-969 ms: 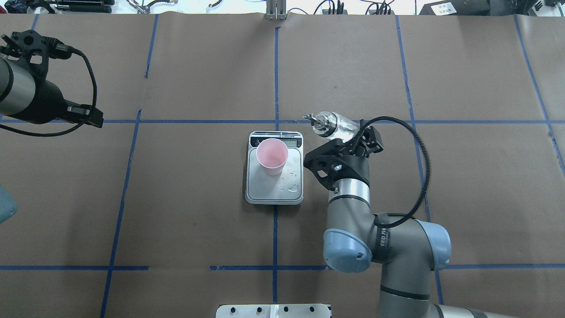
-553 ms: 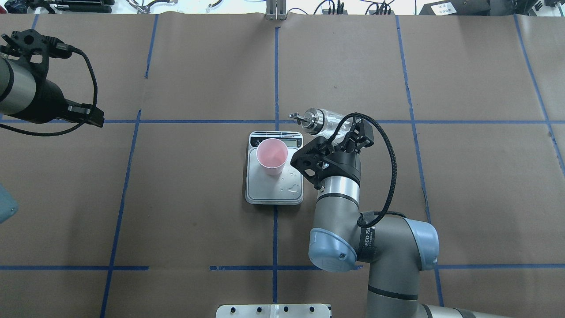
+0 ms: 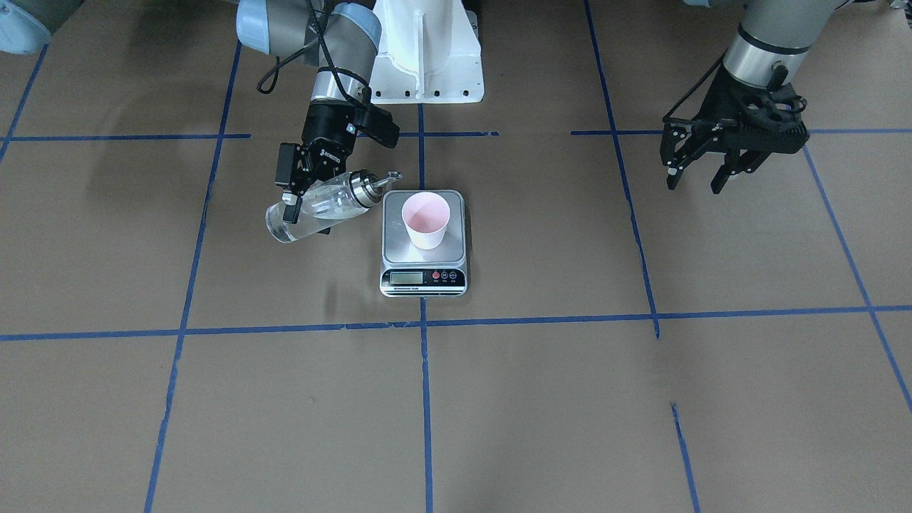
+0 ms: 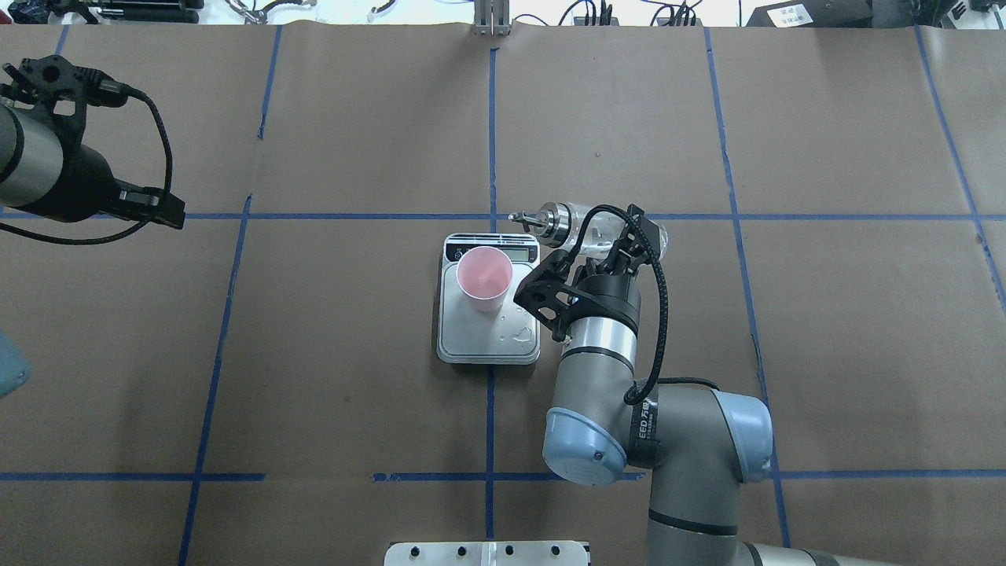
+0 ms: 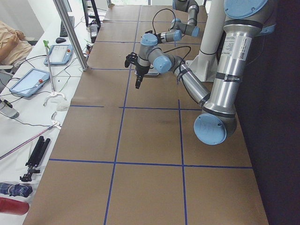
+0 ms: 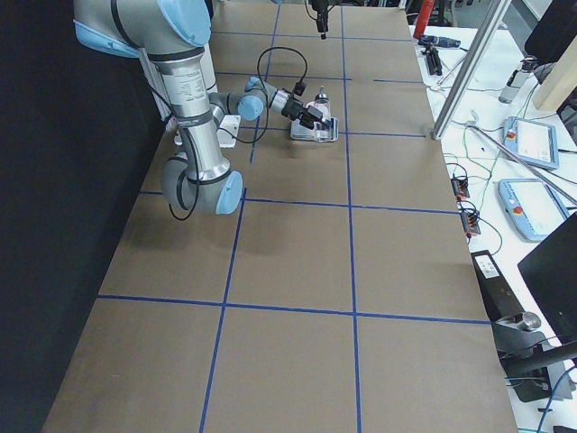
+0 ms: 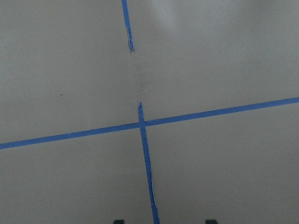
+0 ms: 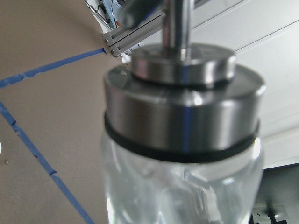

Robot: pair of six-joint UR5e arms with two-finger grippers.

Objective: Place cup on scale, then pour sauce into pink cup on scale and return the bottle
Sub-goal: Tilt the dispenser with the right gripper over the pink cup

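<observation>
Brown paper crossed by blue tape lines (image 3: 427,320) covers the desk (image 3: 541,399). From the front, the scale (image 3: 423,278) sits mid-desk with the cup (image 3: 426,221) upright on its platform. Just beside the scale, on the right arm's side, the right tool (image 3: 298,198) clamps the bottle (image 3: 328,205). The bottle is tipped almost flat, its spout (image 3: 388,176) aimed toward the scale and ending short of the cup. Well apart from the scale on its other side, the left tool (image 3: 695,178) hangs with fingers spread and nothing between them.

From overhead, droplets (image 4: 521,336) lie on the platform beside the cup.

Both side views show the scale and bottle only small and far off.

The left wrist camera sees only paper and tape. The right wrist camera shows the bottle's metal collar (image 8: 182,116), close and blurred.
</observation>
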